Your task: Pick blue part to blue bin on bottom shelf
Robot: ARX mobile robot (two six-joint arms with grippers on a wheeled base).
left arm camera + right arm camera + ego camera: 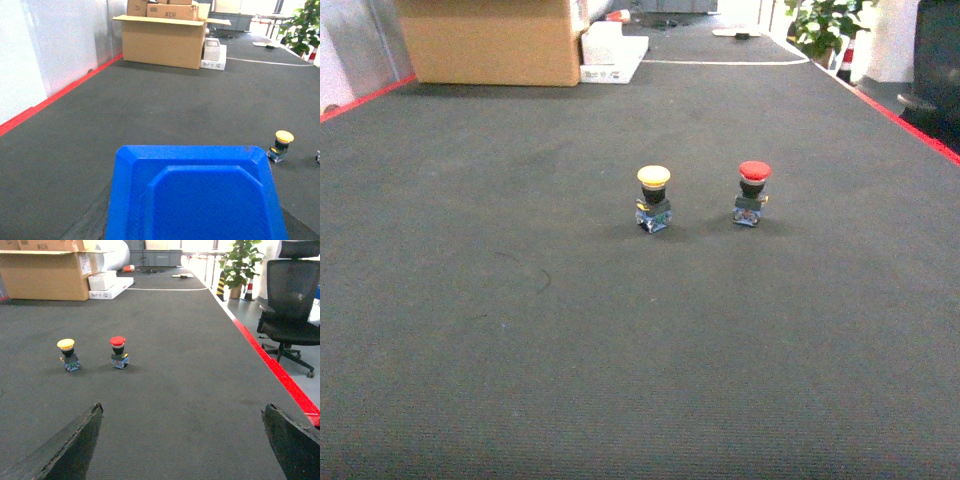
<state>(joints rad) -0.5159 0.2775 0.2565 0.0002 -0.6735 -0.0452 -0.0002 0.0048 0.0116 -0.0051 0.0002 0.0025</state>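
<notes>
Clearly the risk was a wrong pick: only a yellow-capped button (pixel 653 198) and a red-capped button (pixel 751 193) stood mid-frame, a blue part visible at the left gripper. The right gripper (pixel 182 440) was spread wide; the left gripper's jaws couldn't be told behind a blue bin (pixel 195 195); the bottom shelf was unseen.

Two push buttons (pixel 654 199) side by side on carpet (pixel 620 340)

1. A yellow-capped push button (pixel 653 198) stands upright beside a red-capped one (pixel 752 192) (close, not touching) on dark carpet (pixel 520 330).
2. A cardboard box (pixel 490 40) sits far behind.
3. An office chair (pixel 292 300) stands past the red floor line (pixel 280 375).
</notes>
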